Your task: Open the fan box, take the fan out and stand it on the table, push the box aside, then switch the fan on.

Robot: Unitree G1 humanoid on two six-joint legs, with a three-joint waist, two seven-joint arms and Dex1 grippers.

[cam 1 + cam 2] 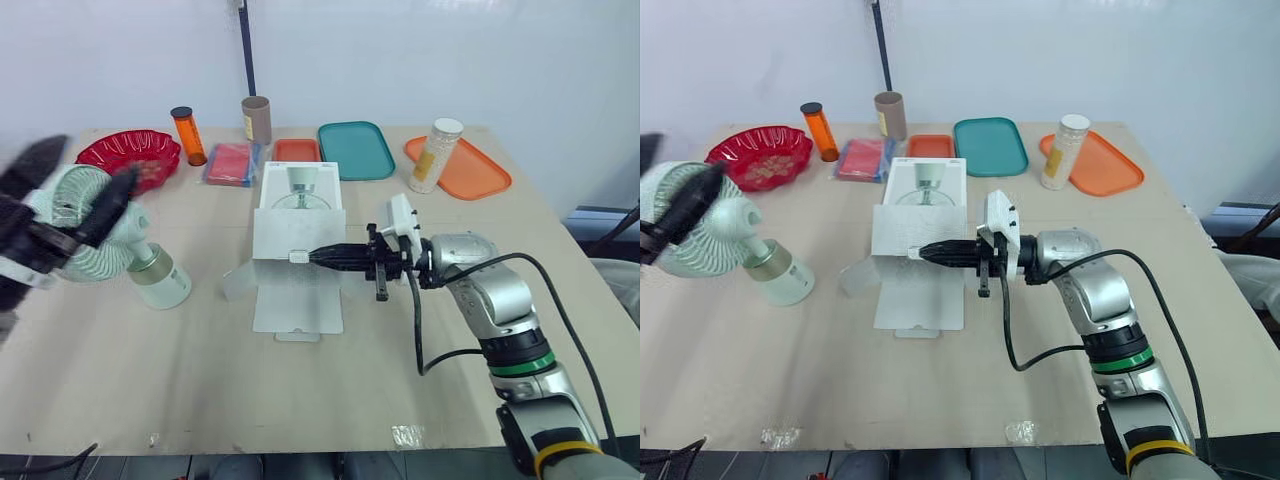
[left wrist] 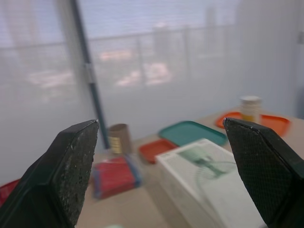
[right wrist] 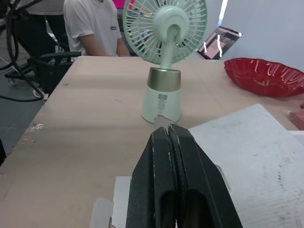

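Fan (image 3: 161,95) stands up on the desk (image 1: 790,380) beside the wide open left hand (image 2: 159,122), and the closed right hand (image 1: 930,252) has its tips on the open box (image 1: 920,295) in the middle, so I think opening the right hand and drawing it back comes next.

Fan (image 1: 778,276) stands on table (image 1: 940,380), left of box (image 1: 925,190)

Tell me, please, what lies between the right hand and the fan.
In the left eye view, the fan box's side flap and a stretch of bare table lie between the right hand and the fan.
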